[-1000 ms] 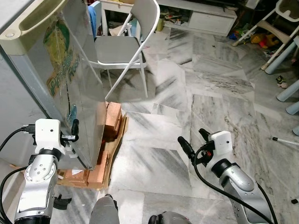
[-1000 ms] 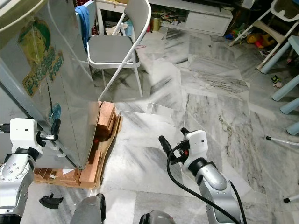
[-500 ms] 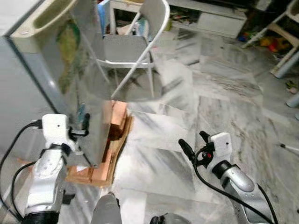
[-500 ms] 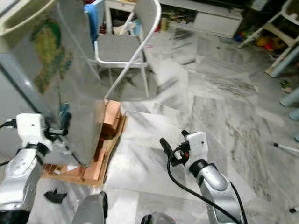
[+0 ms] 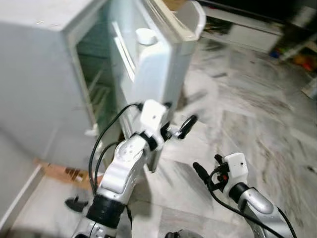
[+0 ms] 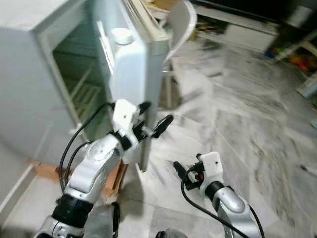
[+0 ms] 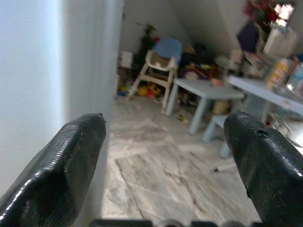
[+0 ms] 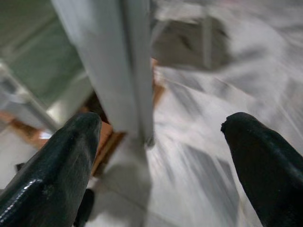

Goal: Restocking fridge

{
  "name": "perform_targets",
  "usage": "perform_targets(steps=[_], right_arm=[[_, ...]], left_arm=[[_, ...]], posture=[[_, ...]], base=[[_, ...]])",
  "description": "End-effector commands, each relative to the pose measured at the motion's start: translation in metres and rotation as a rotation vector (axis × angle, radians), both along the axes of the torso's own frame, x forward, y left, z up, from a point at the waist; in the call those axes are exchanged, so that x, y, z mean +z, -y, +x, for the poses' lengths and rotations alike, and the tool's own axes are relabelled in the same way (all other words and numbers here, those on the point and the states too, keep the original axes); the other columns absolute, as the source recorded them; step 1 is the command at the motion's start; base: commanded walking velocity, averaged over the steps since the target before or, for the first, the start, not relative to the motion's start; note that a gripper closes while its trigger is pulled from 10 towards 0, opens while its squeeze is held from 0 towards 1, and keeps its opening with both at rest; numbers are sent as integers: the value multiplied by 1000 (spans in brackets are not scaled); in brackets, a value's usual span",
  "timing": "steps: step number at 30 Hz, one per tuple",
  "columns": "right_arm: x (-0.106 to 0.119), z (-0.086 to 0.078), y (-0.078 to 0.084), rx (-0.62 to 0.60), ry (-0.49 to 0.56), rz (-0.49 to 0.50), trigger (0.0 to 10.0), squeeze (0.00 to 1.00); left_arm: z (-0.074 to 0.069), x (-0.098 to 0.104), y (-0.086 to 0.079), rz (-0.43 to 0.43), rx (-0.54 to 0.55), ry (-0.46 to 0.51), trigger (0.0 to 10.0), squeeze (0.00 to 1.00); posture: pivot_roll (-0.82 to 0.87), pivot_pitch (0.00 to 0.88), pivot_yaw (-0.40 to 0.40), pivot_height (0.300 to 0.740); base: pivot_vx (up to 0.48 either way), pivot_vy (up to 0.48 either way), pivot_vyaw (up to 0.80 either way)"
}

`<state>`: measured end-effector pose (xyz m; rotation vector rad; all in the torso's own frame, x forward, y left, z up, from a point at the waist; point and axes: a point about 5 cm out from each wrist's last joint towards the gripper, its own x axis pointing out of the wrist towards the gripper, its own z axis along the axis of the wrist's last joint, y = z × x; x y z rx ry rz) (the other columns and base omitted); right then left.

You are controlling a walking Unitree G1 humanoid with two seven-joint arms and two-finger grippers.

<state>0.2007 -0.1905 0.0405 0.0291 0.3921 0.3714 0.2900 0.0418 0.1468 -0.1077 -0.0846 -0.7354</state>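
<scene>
The grey fridge [image 5: 44, 74] stands at the left with its door [image 5: 163, 64] swung open, seen nearly edge-on. Wire shelves [image 5: 99, 91] show inside. A white jug with a round cap [image 5: 146, 37] sits in the door's shelf. My left gripper [image 5: 177, 116] is raised at the door's lower free edge, open, with nothing between its fingers. In the left wrist view the door's pale face [image 7: 42, 85] runs right beside one fingertip [image 7: 80, 142]. My right gripper [image 5: 207, 166] hangs low over the marble floor, open and empty, and faces the door's bottom edge [image 8: 135, 80].
A wooden pallet [image 5: 64, 173] lies under the fridge, with a small black object [image 5: 74, 203] on the floor beside it. A white chair [image 6: 181, 22] stands behind the door. Marble floor [image 5: 257, 119] stretches to the right. A small table and child's chair [image 7: 163, 71] stand far off.
The fridge door has swung open, so the fridge's inside and the door's inner side now show. My left arm has risen and reached across to the door's free edge. The right arm stays low.
</scene>
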Motion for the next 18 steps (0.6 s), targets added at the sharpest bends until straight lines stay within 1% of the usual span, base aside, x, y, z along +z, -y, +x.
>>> perform_targets(steps=[1, 3, 4, 6, 7, 8, 9, 11, 12, 13, 14, 15, 16, 18], right_arm=[[3, 0, 5, -18, 4, 1, 10000, 0], [4, -1, 4, -13, 9, 9, 10000, 0], [6, 0, 3, -10, 23, 21, 10000, 0], [7, 0, 2, -12, 32, 27, 10000, 0], [11, 3, 1, -14, 53, 30, 10000, 0], [11, 3, 1, -14, 53, 30, 10000, 0], [13, 5, 0, -19, 65, 28, 10000, 0], [23, 16, -3, -40, 121, 19, 10000, 0], [23, 16, -3, -40, 121, 19, 10000, 0], [27, 22, -5, -50, 134, 26, 10000, 0], [27, 22, -5, -50, 134, 26, 10000, 0], [28, 24, -7, -57, 140, 32, 10000, 0], [29, 25, -11, -45, 144, 34, 10000, 0], [29, 24, -15, -18, 149, 33, 10000, 0]], left_arm=[[4, -14, -20, 32, 71, -51, 10000, 0], [5, -17, -32, 48, 109, -54, 10000, 0], [4, -20, -43, 71, 148, -55, 10000, 0], [4, -22, -48, 88, 167, -51, 10000, 0], [3, -25, -58, 80, 198, -66, 10000, 0], [3, -25, -58, 80, 198, -66, 10000, 0], [1, -26, -63, 85, 215, -67, 10000, 0], [-10, -35, -87, 98, 300, -98, 10000, 0], [-10, -35, -87, 98, 300, -98, 10000, 0], [-19, -40, -100, 117, 344, -116, 10000, 0], [-19, -40, -100, 117, 344, -116, 10000, 0], [-23, -43, -106, 131, 369, -126, 10000, 0], [-28, -46, -117, 161, 430, -130, 10000, 0], [-30, -46, -124, 169, 470, -127, 10000, 0]], posture=[[42, 65, -80, 740], [45, 67, -80, 740], [52, 70, -80, 740], [53, 71, -80, 740], [57, 79, -82, 740], [57, 79, -82, 740], [59, 87, -81, 740], [67, 91, -78, 740], [67, 91, -78, 740], [77, 93, -77, 740], [77, 93, -77, 740], [87, 95, -78, 740], [99, 95, -81, 740], [107, 99, -84, 740]], base=[[0, 0, 0], [0, 0, 0], [0, 0, 0], [0, 0, 0], [0, 0, 0], [0, 0, 0], [0, 0, 0], [144, -323, 0], [289, -379, 0], [244, -409, 0], [244, -409, 0], [262, -401, 0], [307, -364, 0], [307, -366, 0]])
